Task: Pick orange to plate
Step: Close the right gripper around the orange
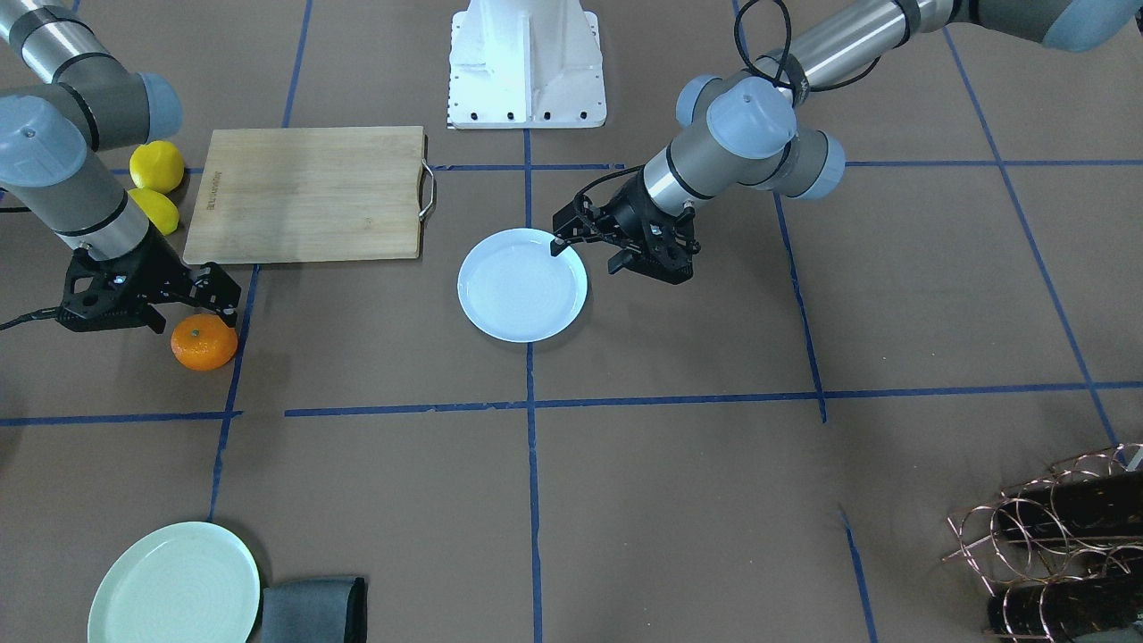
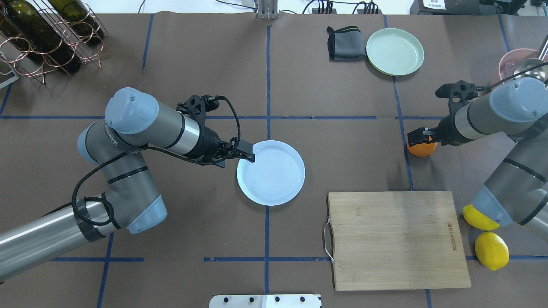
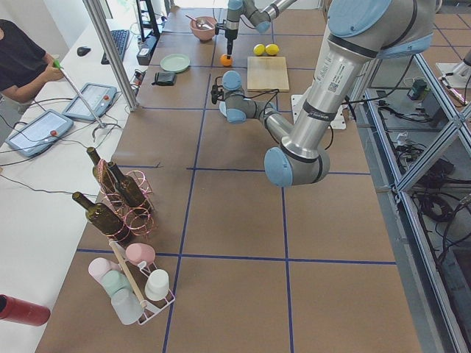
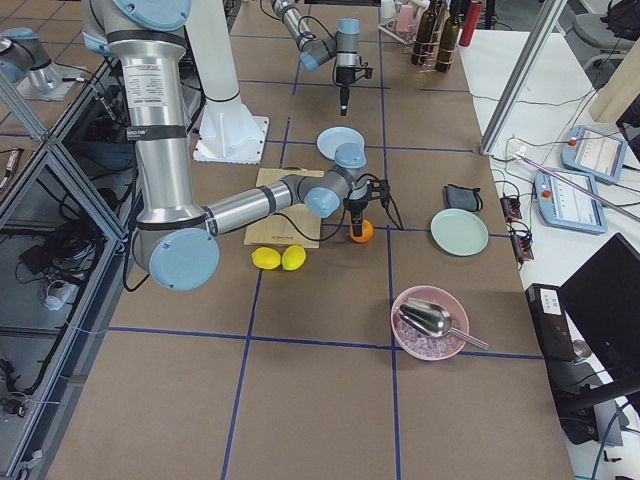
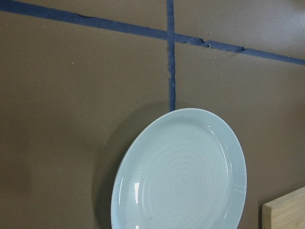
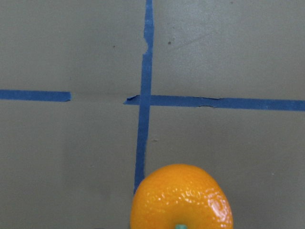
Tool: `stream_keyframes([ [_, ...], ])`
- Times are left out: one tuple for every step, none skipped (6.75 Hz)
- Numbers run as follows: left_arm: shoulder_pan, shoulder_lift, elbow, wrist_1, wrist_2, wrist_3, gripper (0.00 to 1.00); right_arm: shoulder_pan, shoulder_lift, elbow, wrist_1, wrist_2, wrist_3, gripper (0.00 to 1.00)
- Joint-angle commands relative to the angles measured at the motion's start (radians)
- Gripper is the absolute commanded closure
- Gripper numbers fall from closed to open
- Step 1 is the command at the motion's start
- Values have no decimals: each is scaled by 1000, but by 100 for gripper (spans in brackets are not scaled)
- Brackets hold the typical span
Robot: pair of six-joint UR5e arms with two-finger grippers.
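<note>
Brown bench; right hand apart, poised over orange; reach step; next lower, clamp, carry to plate; left hand apart near rim

This is a robotics lab. Two robot arms stand at a brown-papered counter gridded with blue tape, beside an aluminium post. Control tablets lie alongside, near a person.
</note>
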Motion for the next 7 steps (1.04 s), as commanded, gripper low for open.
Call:
stream_keyframes([
  [1,0,-2,0,1,0,1,-3,22,-40,2,-23,0,0],
  [1,0,-4,0,1,0,1,-3,23,-51,1,-30,0,0],
  [1,0,-4,0,1,0,1,-3,22,-51,1,-30,0,0],
  [1,0,-5,0,1,1,1,-5,22,-51,1,-30,0,0],
  [-1,0,-5,0,1,1,1,-11,22,-63,2,-29,1,0],
  [1,2,-5,0,1,1,1,-14,22,-65,2,-27,1,0],
  [-1,0,-5,0,7,0,1,-20,22,-67,2,-27,1,0],
])
